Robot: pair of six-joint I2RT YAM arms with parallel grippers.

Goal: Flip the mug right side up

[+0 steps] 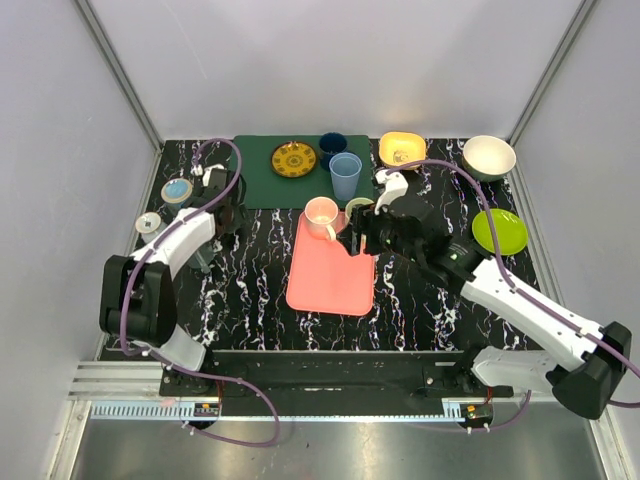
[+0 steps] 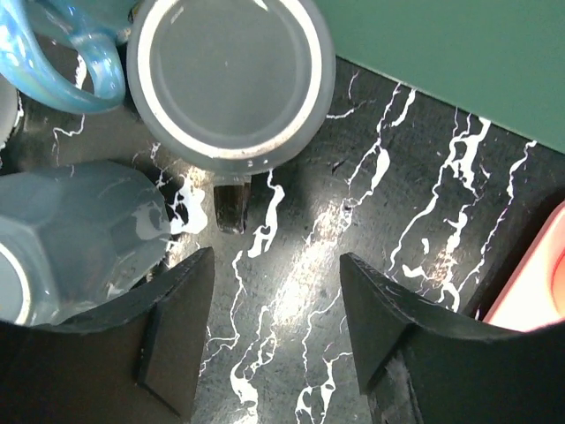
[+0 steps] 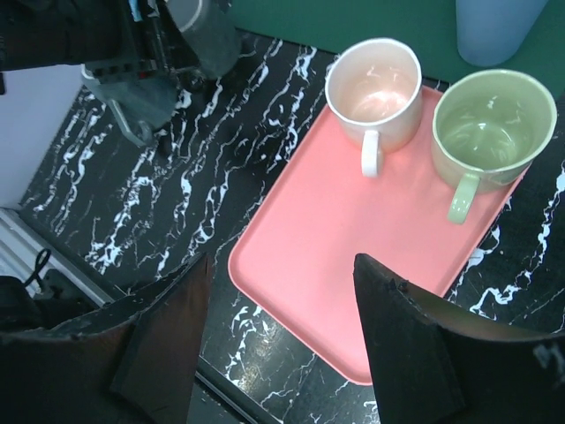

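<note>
A grey mug (image 2: 229,79) stands upside down on the black marble table, its flat base up and its dark handle (image 2: 231,205) pointing at my left gripper (image 2: 278,331). That gripper is open and empty, just short of the handle. In the top view the left gripper (image 1: 224,214) covers this mug at the table's left. My right gripper (image 3: 278,336) is open and empty above the right side of the pink tray (image 3: 344,256); it also shows in the top view (image 1: 355,236).
A pink mug (image 3: 375,93) and a green mug (image 3: 490,119) stand upright on the tray. A blue glazed mug (image 2: 62,44) and a grey-blue faceted cup (image 2: 71,234) crowd the grey mug's left. A green mat (image 1: 262,180) with plate and cups, bowls (image 1: 489,157) and a green plate (image 1: 499,231) lie behind and right.
</note>
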